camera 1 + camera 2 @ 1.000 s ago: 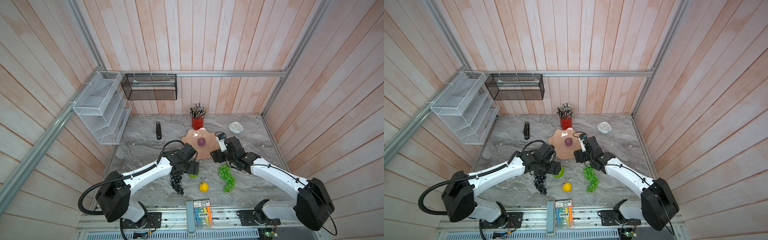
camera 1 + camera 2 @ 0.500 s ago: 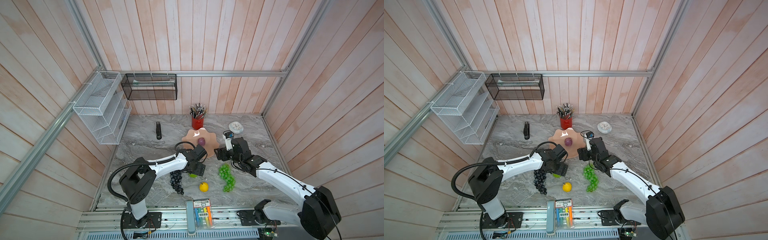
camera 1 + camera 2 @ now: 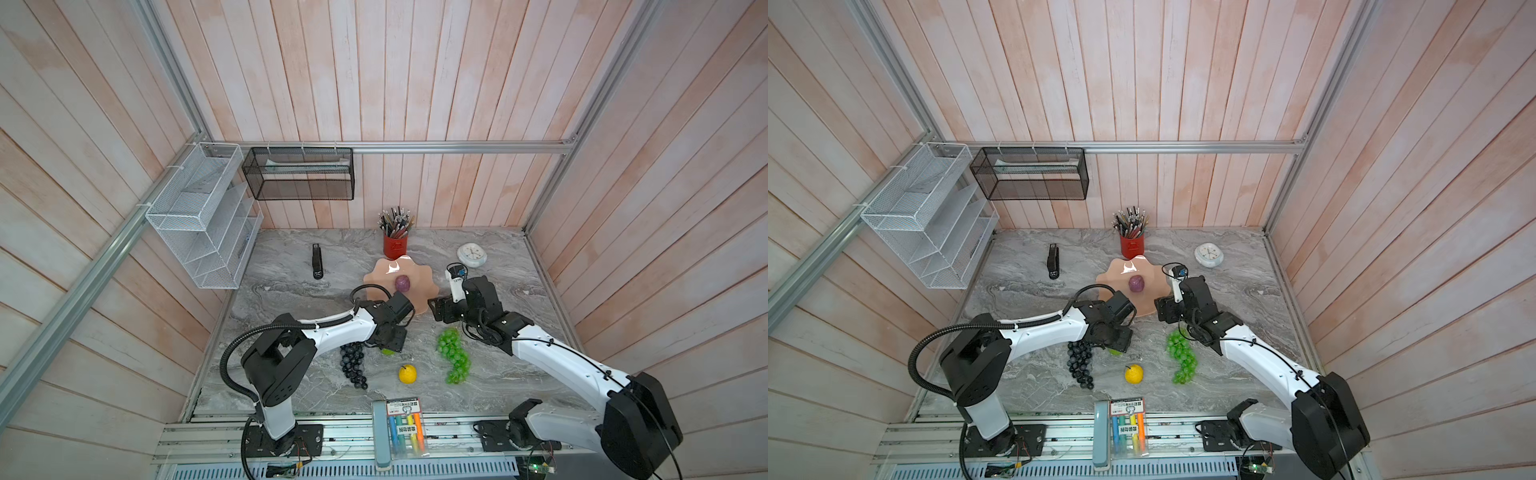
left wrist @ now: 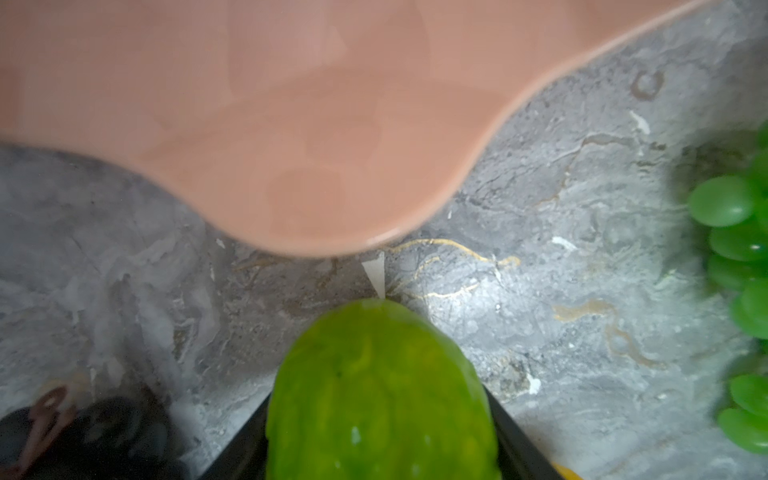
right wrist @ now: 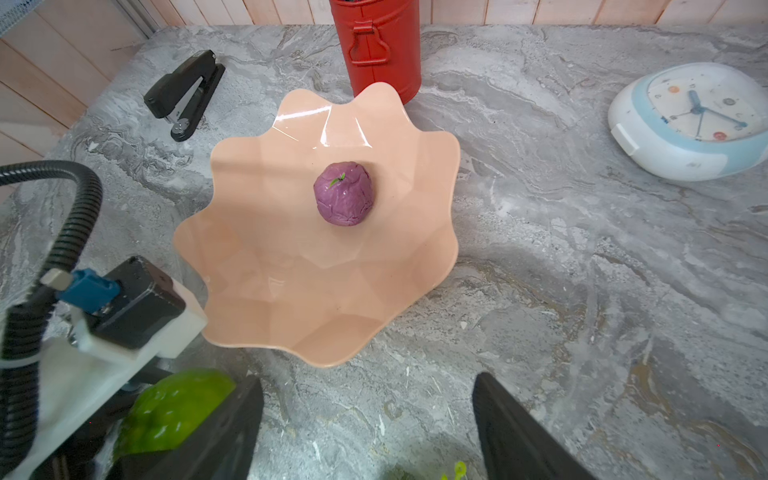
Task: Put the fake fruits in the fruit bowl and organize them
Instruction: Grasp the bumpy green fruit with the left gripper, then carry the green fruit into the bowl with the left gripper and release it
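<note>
The salmon-pink fruit bowl [image 3: 380, 276] [image 3: 1115, 275] [image 5: 266, 232] holds the small purple fruit [image 3: 402, 282] [image 5: 344, 193]. In front of it my left gripper [image 3: 390, 341] [image 4: 379, 415] is shut on the bumpy lime-green fruit [image 4: 380, 386] [image 5: 174, 409], low over the table. The dark grape bunch [image 3: 353, 365], the yellow fruit [image 3: 407, 373] and the green grape bunch [image 3: 453, 353] [image 4: 731, 232] lie on the table. My right gripper [image 3: 441, 309] [image 5: 370, 419] hangs open and empty between the bowl and the green grapes.
A red pencil cup [image 3: 395, 246] stands just behind the bowl, a white clock [image 3: 472, 254] to its right, a black stapler [image 3: 318, 262] to its left. A marker pack [image 3: 405, 422] lies at the front edge. Wire racks [image 3: 203, 220] hang on the left wall.
My left gripper has shifted right and down by the dark grapes, and its jaws have narrowed onto the lime-green fruit. The right gripper has barely moved.
</note>
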